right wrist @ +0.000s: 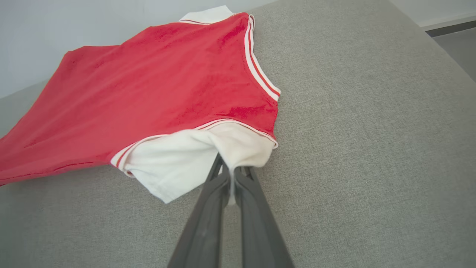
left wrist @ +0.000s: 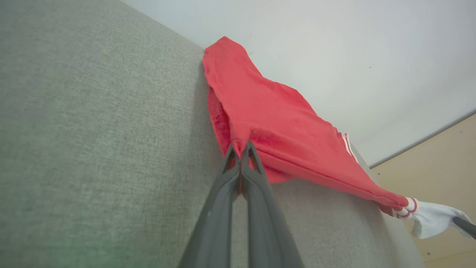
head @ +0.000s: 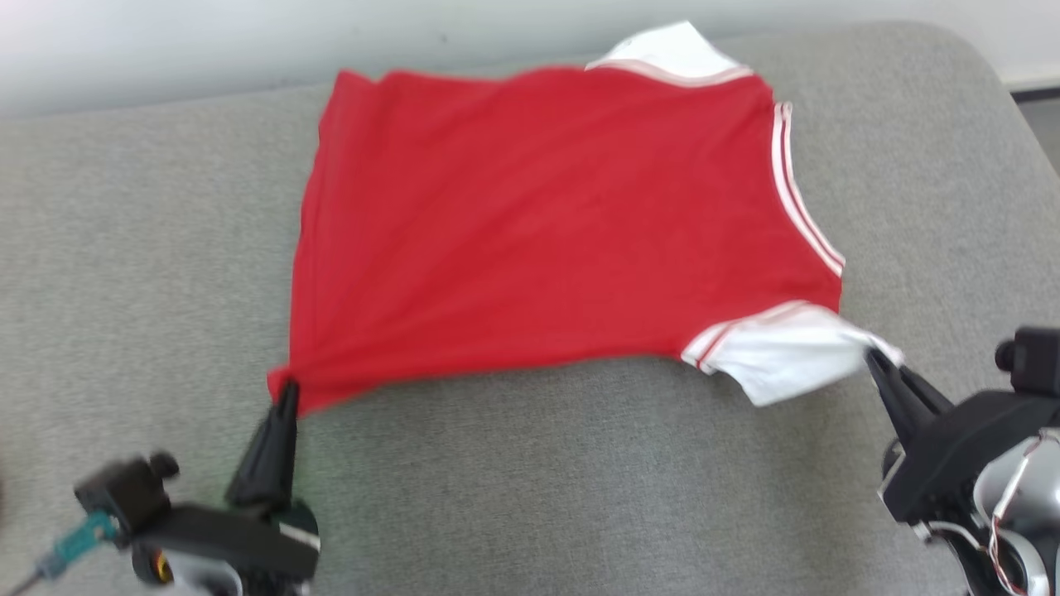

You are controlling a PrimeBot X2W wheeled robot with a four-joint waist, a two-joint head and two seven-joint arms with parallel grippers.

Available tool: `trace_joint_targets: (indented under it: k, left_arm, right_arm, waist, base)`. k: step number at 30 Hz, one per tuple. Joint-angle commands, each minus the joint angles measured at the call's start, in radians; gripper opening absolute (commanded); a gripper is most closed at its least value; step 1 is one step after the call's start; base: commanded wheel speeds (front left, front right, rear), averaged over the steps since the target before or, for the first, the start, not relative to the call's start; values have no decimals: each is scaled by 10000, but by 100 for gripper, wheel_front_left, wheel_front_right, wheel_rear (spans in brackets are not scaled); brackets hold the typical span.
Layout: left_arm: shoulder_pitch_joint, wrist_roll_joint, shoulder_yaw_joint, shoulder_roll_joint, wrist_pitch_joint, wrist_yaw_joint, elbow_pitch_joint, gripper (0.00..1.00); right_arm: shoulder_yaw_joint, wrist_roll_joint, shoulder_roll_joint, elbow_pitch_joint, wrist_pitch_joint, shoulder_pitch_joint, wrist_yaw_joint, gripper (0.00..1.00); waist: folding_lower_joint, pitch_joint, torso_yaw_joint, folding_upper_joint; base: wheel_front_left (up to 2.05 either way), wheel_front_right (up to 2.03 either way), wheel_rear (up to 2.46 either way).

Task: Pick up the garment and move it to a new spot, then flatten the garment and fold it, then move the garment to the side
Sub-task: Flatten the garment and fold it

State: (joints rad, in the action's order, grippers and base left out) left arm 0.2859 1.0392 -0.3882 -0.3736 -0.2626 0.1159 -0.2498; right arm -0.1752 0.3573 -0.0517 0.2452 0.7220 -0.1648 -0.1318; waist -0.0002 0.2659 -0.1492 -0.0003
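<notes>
garment (head: pixel 538 232): far sleeve (head: pixel 675 50) partly hidden; left gripper (head: pixel 288 387), right gripper (head: pixel 871 354): pinching it

Red garment (head: pixel 546 232): soft knit-looking cloth, matt, with white cloth sleeves and striped trim. Grey cushion (head: pixel 538 497) under it: coarse woven upholstery, matt. On left gripper (head: pixel 287 389) and right gripper (head: pixel 876 358), fingers (right wrist: pixel 208 223) look like dark matt plastic, smooth. Far wall (left wrist: pixel 334 44): pale, smooth, matt.
</notes>
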Motion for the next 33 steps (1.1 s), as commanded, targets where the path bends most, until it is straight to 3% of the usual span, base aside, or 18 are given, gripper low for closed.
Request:
trace_joint_targets:
  k: [1, 8, 23, 27, 33]
  left_arm:
    - [-261, -103, 71, 24, -28, 61, 10, 0]
    - [-1593, -334, -182, 269, 8, 58, -147, 0]
    - [-2594, -912, -955, -524, 1081, -646, 22, 0]
    - [-2762, -937, -1135, -805, 1646, -883, 56, 0]
    - [-2814, -719, -1004, -884, 1644, -826, 556, 0]
  right_arm:
    - [-92, -207, -9, -18, 40, 167, 23, 0]
    - [-325, -571, -33, 224, 1174, 1282, 23, 0]
    - [-727, -734, -138, 2089, 4815, 3736, 23, 0]
    - [-651, -745, -120, 2289, 4904, 3860, 23, 0]
    - [-389, -770, -206, 2074, 3865, 3298, 23, 0]
  waist:
    - [2, -222, 174, 3]
    - [2, -708, 438, 3]
    - [2, -1183, 644, 3]
    - [2, -1187, 587, 3]
    - [2, -1159, 557, 3]
  base:
    - [0, 0, 0]
    - [0, 0, 0]
    - [0, 0, 0]
    - [0, 0, 0]
    - [0, 0, 0]
